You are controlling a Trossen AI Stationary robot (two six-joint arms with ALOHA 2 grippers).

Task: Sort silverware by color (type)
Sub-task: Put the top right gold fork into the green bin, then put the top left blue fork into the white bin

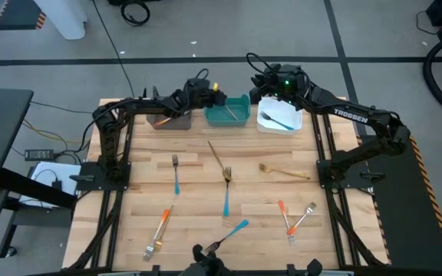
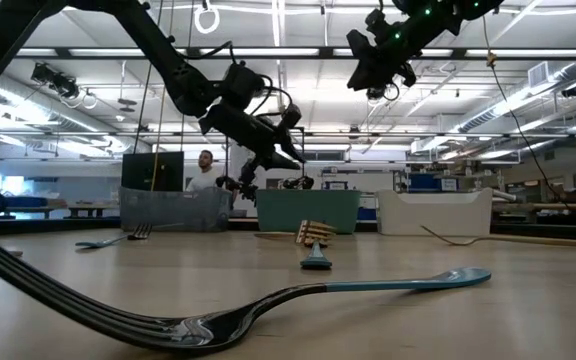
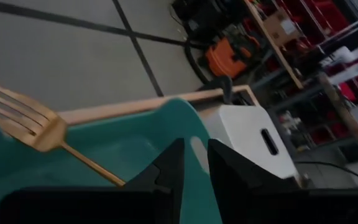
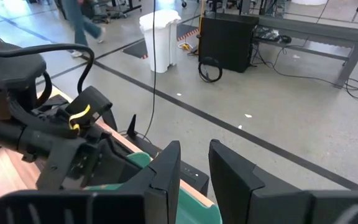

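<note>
A gold fork (image 3: 39, 127) slants in the teal bin (image 3: 142, 140) at the table's far edge. Its tines rise past the bin's rim and its handle runs down behind my left gripper (image 3: 194, 163). That gripper (image 1: 215, 93) hovers open over the bin's left end, the fork off to one side of its fingers. My right gripper (image 4: 194, 177) waits open and high over the white bin (image 1: 294, 126), which holds a dark fork (image 1: 276, 120). On the table lie forks with blue handles (image 1: 176, 178), orange handles (image 1: 162, 224) and a gold one (image 1: 285, 171). My left gripper has the gold fork's handle (image 3: 95, 167) passing beside its fingers, not between them. The gripper's own body hides the handle's lower end, so I cannot tell whether it touches the fork.
A grey bin (image 1: 171, 123) stands left of the teal one. A thin dark utensil (image 1: 219, 156) lies mid-table, and a blue-handled fork with dark tines (image 2: 268, 305) lies at the near edge. A person stands in the room behind the table (image 2: 205, 170).
</note>
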